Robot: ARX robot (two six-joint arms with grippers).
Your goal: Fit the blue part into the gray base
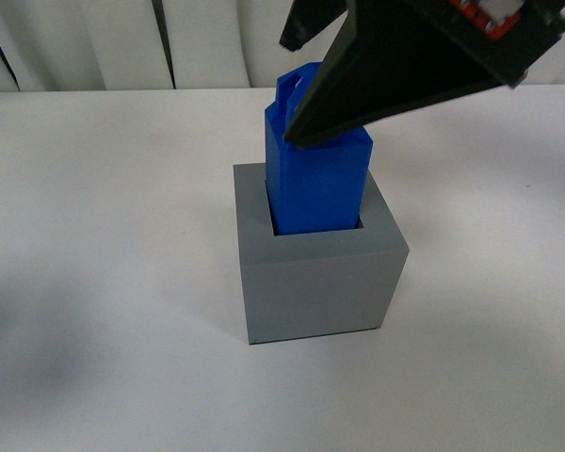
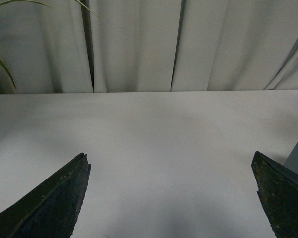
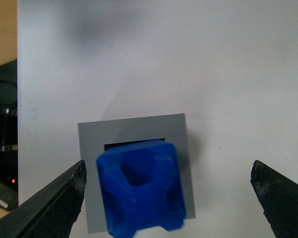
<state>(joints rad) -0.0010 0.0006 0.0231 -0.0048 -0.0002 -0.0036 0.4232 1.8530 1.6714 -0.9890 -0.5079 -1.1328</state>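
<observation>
The gray base (image 1: 320,282), a matte gray cube with a square recess in its top face, is seen standing flat. The blue part (image 1: 315,184), a bright blue block taller than wide, is set near upright with its lower end inside that recess, most of its height left above the rim. A looped handle is carried at its top, and a thin dark gap is left along one recess wall.

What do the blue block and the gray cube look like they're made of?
The blue block looks like matte plastic: even saturated colour, soft shading, no sharp glints. The gray cube also looks like matte plastic: flat uniform gray, crisp edges, no shine, though a painted surface can't be ruled out.
</observation>
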